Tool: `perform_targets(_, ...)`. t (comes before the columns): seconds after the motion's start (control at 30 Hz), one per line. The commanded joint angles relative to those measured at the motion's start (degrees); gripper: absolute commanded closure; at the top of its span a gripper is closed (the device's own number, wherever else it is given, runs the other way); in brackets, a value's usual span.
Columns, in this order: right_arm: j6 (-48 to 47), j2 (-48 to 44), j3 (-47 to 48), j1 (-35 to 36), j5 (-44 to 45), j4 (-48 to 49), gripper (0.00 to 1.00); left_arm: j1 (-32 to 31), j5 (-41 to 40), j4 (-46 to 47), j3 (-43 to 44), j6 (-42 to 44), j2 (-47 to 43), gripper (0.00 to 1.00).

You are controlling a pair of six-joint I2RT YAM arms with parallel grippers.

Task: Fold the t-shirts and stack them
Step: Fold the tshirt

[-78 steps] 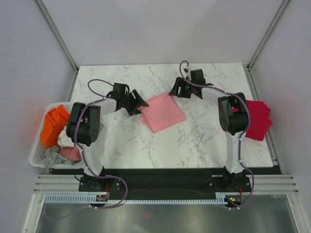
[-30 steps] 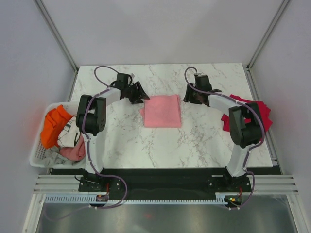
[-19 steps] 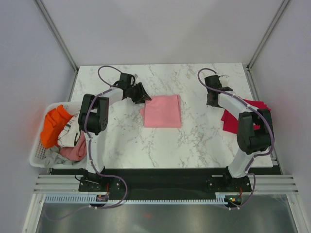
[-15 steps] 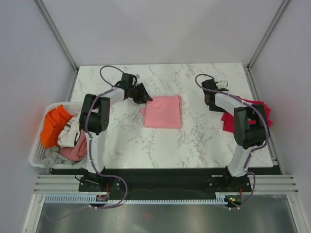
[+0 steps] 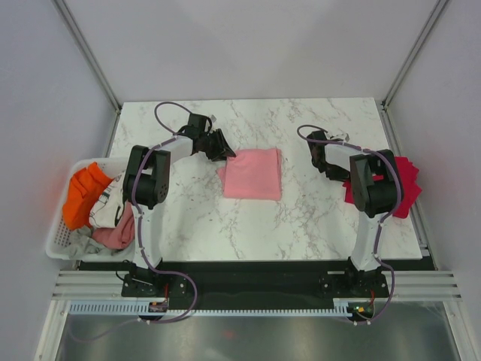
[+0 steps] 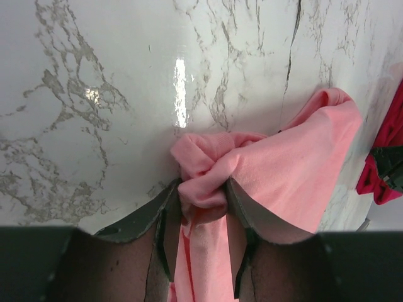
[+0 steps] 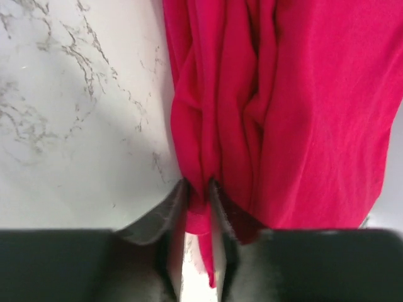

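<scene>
The pink t-shirt (image 5: pixel 252 173) lies folded to a rectangle on the marble table (image 5: pixel 301 218), in the middle of the overhead view. The red t-shirt (image 5: pixel 402 184) sits rumpled at the table's right edge. The left pincer (image 6: pixel 201 201) is narrowed onto a bunched corner of pink cloth at that shirt's upper left. The right pincer (image 7: pixel 197 195) is almost closed on a thin pleat at the red shirt's left edge. Both shirts look light, thin and limp, so they will likely sag and trail rather than keep their shape. A pinch that catches only one layer could peel a fold open. Gripping a hem or corner through every layer seems safest, and the glossy table should let the cloth slide.
</scene>
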Motion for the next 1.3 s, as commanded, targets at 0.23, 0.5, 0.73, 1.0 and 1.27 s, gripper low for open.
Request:
perform_targets(0.23, -1.04, -3.1, 0.91, 2.81, -1.51, 0.72, 1.0, 0.33, -0.66, -2.66, 0.83, 3.06, -0.22, 0.6)
perform_targets(0.5, 0.8, -8.29, 0.55, 15.11, -11.6, 1.79, 1.0, 0.68, -0.22, -2.66, 0.47, 3.24, -0.57, 0.6)
perform_targets(0.73, 0.01, -13.3, 3.02, 15.91, -20.04, 4.41, 0.52, 0.68, -0.39, -2.66, 0.47, 3.24, -0.31, 0.6)
perform_targets(1.0, -0.09, -18.05, -2.07, 13.11, -36.38, 21.16, 0.24, 0.68, -1.0, -2.66, 0.04, 3.5, -1.19, 0.36)
perform_targets(1.27, 7.73, -11.3, -6.65, 8.27, -56.88, 39.48, 0.21, 0.86, -1.27, -1.7, -2.34, 3.42, -3.29, 0.27)
